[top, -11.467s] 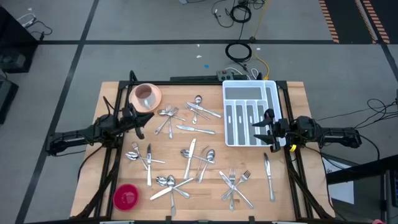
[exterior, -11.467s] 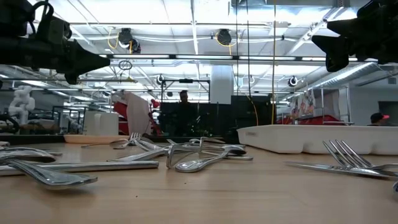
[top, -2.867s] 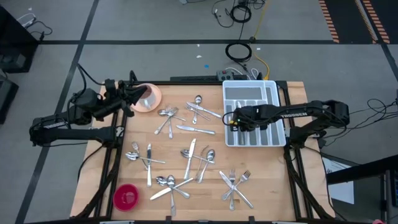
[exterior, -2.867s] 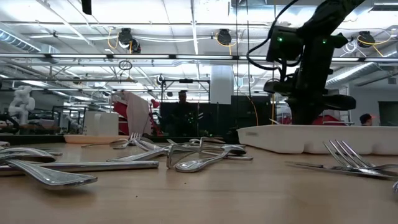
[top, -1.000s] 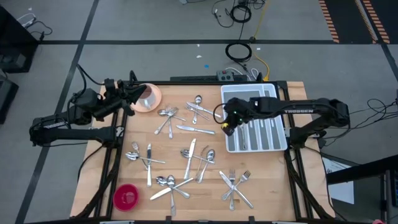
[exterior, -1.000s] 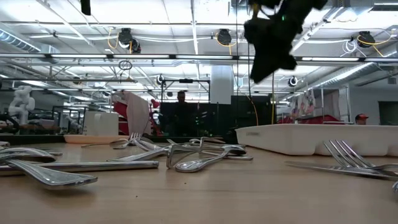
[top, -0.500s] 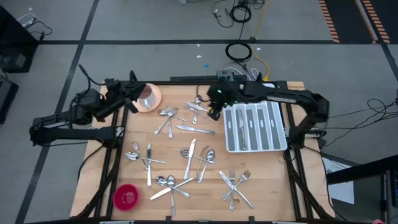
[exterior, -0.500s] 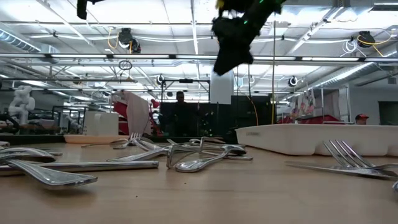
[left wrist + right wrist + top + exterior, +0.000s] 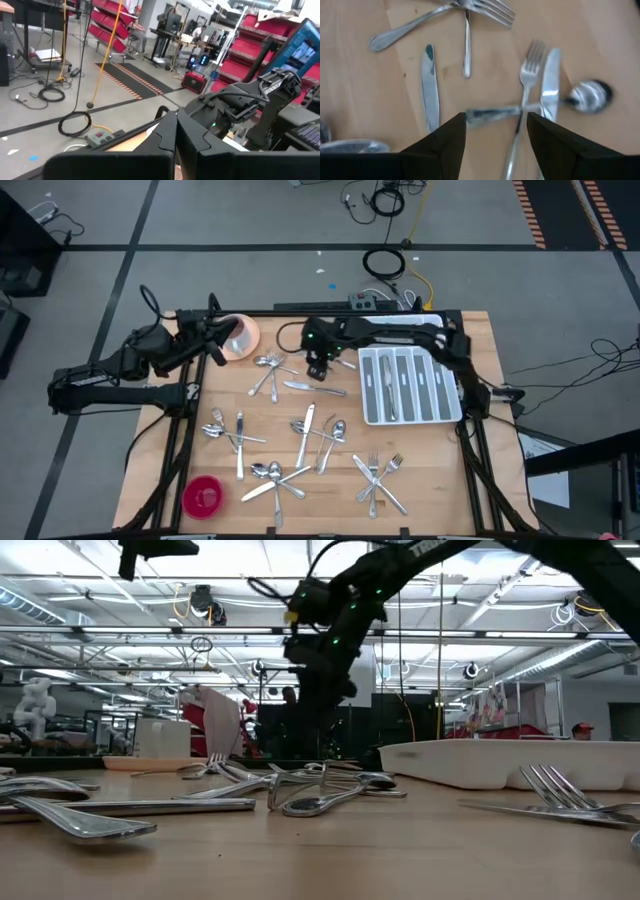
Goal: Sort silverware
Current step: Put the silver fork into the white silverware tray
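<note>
High view, with wrist and low views. The right gripper (image 9: 318, 367) reaches across from the three-o'clock side and hangs over the twelve-o'clock part of the light wooden table (image 9: 270, 440), above a small crossed cluster of shiny metal fork (image 9: 524, 100), table knife (image 9: 549, 85) and spoon (image 9: 560, 101); its two dark fingers (image 9: 445, 145) stand apart with nothing between them. The rest of the shiny silver silverware (image 9: 310, 435) lies scattered in loose heaps from the centre toward six o'clock. The white compartmented plastic cutlery tray (image 9: 409, 385) sits toward two o'clock, just beside the right gripper, with a single knife in one of its long slots. The left gripper (image 9: 215, 340) waits at ten o'clock beside the cup on its pink saucer (image 9: 237, 336), its fingers pressed together and empty.
</note>
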